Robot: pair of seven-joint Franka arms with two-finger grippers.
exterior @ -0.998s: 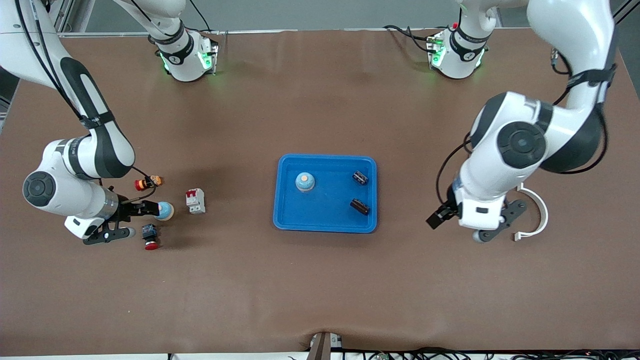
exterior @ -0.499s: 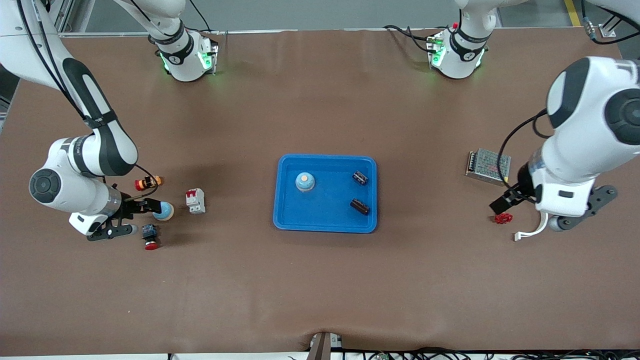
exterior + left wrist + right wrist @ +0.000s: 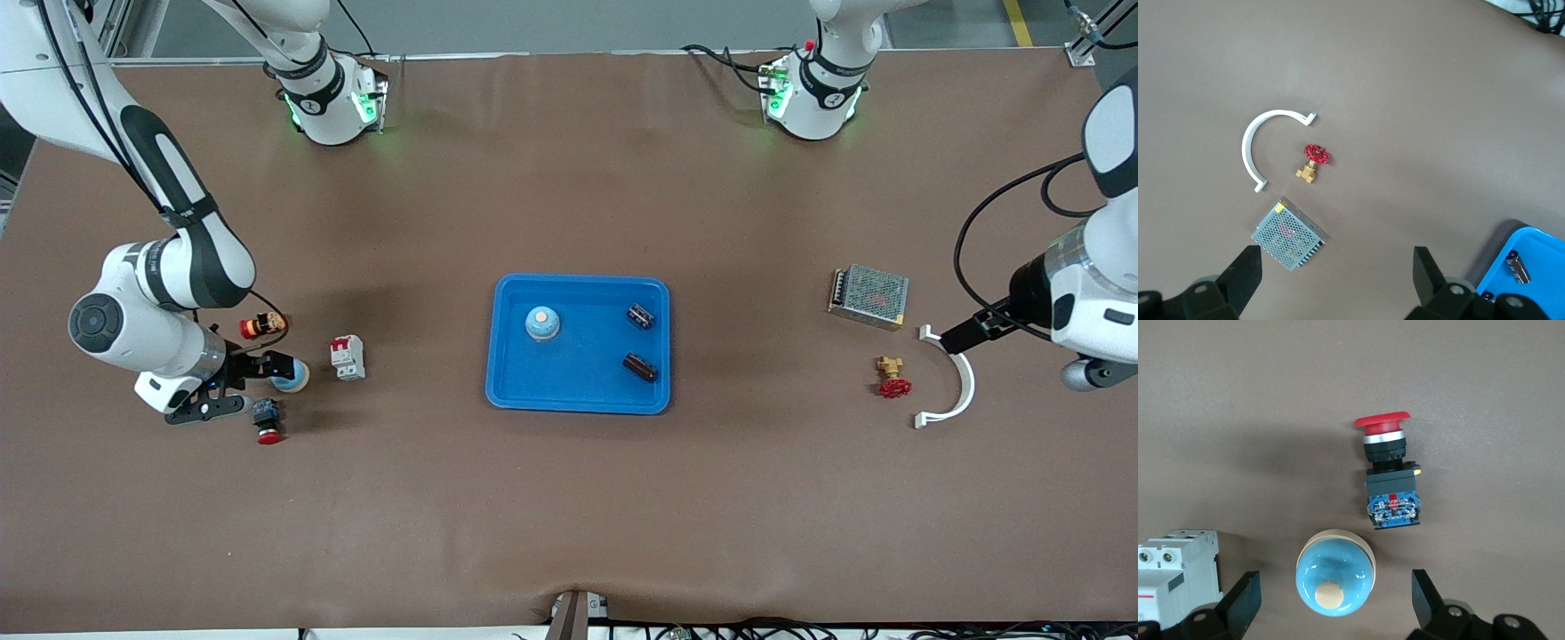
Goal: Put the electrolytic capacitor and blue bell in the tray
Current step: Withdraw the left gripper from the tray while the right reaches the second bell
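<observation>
Blue plastic forms the tray (image 3: pixel 578 343) at the table's middle; a blue bell (image 3: pixel 542 323) and two dark capacitors (image 3: pixel 641 316) (image 3: pixel 640 367) are being held in it. A second blue bell (image 3: pixel 291 375) is being straddled by the right gripper (image 3: pixel 233 385), jaws spread wide, nothing gripped. Since the earlier frame, the left gripper (image 3: pixel 1337 277), jaws wide and empty, is being drawn outward, uncovering a mesh box (image 3: pixel 869 296), red valve (image 3: pixel 892 377) and white clamp (image 3: pixel 953 379). The right wrist view is showing the bell's cream button, a red push-button (image 3: pixel 1387 474) and a breaker (image 3: pixel 1178 567).

Blue tray (image 3: pixel 503 356) holding bell (image 3: pixel 542 323), two capacitors (image 3: pixel 640 366)
</observation>
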